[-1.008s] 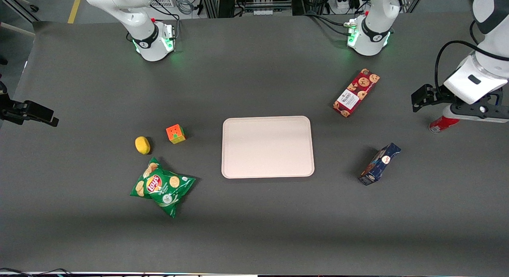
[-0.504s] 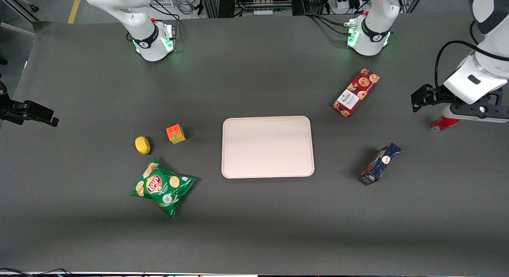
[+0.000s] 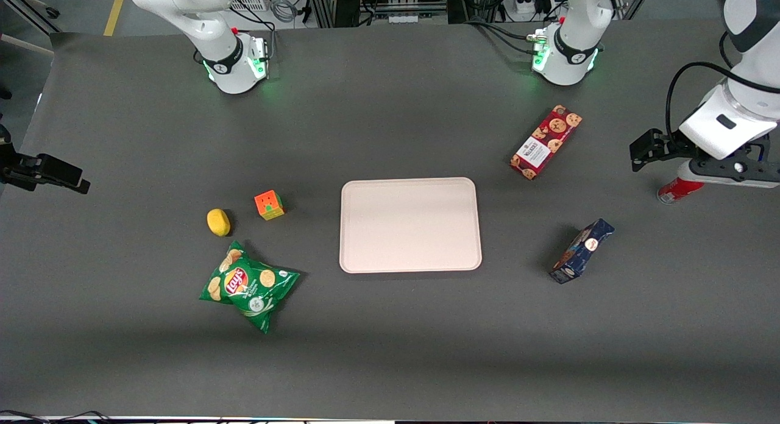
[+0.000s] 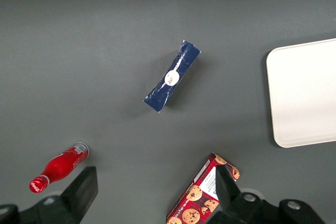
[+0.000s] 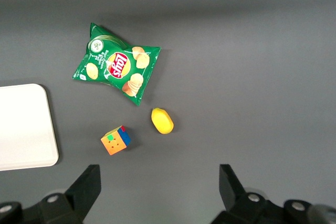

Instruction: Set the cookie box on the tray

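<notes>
The cookie box, a small dark navy carton with a round white logo, lies on the table beside the tray, toward the working arm's end. The tray is pale pinkish-beige, flat and bare. My gripper hangs high over the table near the working arm's end, farther from the front camera than the cookie box and well apart from it. Its fingers stand wide open with nothing between them.
A longer red box printed with cookies lies farther from the camera than the navy carton. A red bottle lies under my gripper. A green chips bag, a yellow lemon and a colour cube sit toward the parked arm's end.
</notes>
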Controlling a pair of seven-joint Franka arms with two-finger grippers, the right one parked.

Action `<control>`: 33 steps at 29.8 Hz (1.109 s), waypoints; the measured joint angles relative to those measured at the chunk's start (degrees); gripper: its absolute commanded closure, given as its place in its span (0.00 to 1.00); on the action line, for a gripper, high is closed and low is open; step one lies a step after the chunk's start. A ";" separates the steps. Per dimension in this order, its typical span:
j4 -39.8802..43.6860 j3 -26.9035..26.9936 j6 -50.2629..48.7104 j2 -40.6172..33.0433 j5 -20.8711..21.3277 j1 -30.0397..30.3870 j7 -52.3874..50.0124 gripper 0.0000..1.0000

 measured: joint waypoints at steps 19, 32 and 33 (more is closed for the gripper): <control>0.40 -2.63 -0.19 0.46 1.01 -0.14 18.82 0.00; 0.64 -2.56 -1.76 1.37 1.05 -0.10 26.22 0.00; 0.64 -2.56 -2.19 1.53 1.05 -0.10 25.96 0.00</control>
